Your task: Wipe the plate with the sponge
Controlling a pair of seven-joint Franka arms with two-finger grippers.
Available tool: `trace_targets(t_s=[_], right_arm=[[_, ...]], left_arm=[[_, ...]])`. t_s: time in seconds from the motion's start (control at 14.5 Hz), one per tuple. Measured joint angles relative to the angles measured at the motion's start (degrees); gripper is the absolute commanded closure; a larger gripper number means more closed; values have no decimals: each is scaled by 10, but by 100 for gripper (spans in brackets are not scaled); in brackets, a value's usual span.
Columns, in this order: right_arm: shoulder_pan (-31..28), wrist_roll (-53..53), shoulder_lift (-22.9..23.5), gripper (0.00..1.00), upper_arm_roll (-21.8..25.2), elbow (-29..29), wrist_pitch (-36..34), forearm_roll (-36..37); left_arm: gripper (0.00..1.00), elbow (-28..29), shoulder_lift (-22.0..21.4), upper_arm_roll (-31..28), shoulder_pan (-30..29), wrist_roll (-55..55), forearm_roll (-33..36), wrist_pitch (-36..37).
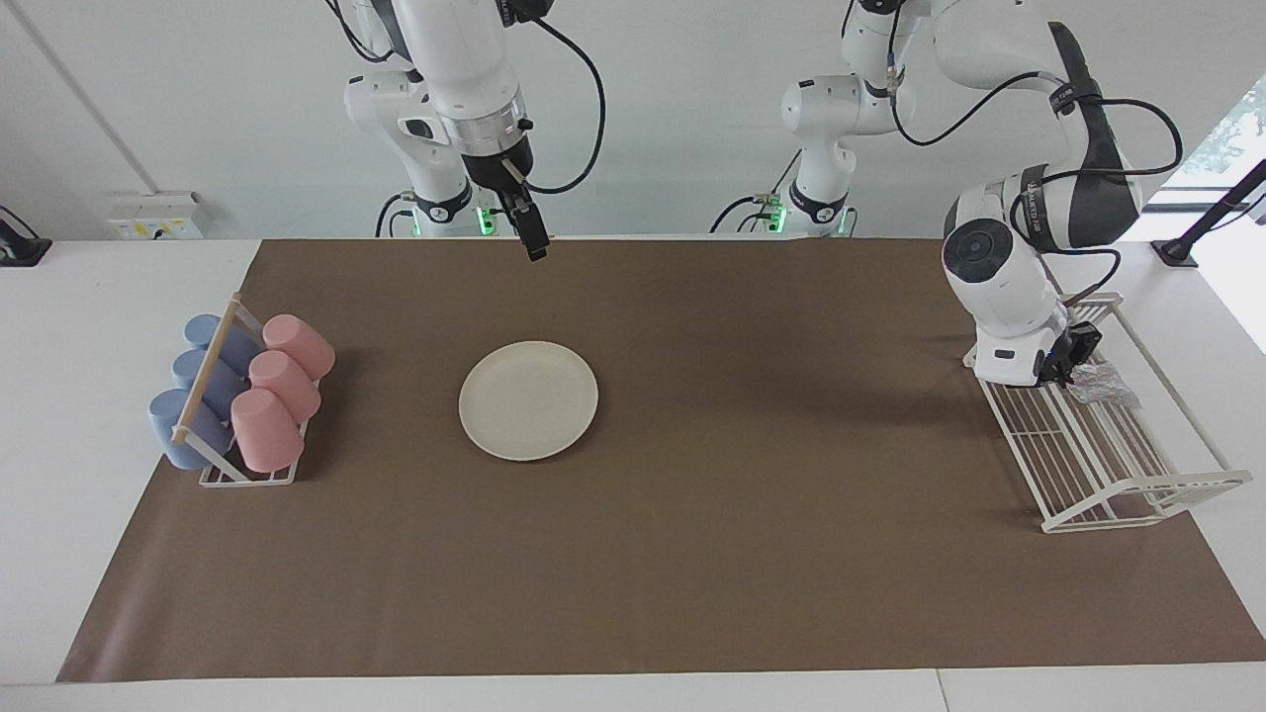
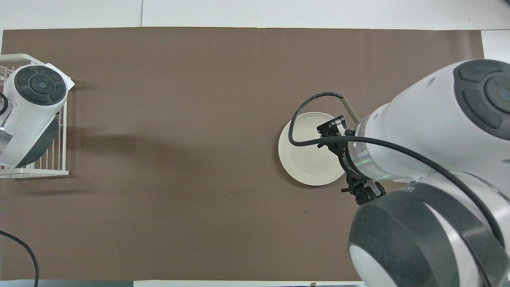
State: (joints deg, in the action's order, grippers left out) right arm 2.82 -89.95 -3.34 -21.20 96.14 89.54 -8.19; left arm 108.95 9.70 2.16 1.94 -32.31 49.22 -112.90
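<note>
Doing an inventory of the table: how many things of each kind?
Pink plastic cups: 3
Blue plastic cups: 3
Round cream-white plate: 1
Silvery-grey mesh sponge: 1
White wire racks: 2
Total: 10

Facing camera: high, across the tabletop, looking at my 2 arms. Overhead camera: above my end, looking steeply down. Both share the brown mat.
</note>
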Motion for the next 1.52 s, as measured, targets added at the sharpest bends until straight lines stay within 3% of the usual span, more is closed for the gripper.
trace_targets(t_s=[0.28,0.48,0.9,1.24,1.38,1.52], right_arm=[[-2,-79,-7,0,-2,19,33,-41],[-2,-104,-10,0,-2,26,38,-56],[8,-104,-21,0,-3,43,43,-44],[37,-104,-11,0,-3,40,54,-3],[61,-122,21,0,-3,2,36,26],[95,-171,82,0,-3,-75,8,56]], left_arm=[[100,-9,0,1,0,0,0,1],[100,-50,-2,3,1,2,-28,25],[100,-200,-11,8,7,19,-317,155],[100,-257,-19,-4,-10,19,-593,221],[100,-261,-20,-5,-31,29,-693,231],[100,-259,-22,-7,-41,47,-779,241]])
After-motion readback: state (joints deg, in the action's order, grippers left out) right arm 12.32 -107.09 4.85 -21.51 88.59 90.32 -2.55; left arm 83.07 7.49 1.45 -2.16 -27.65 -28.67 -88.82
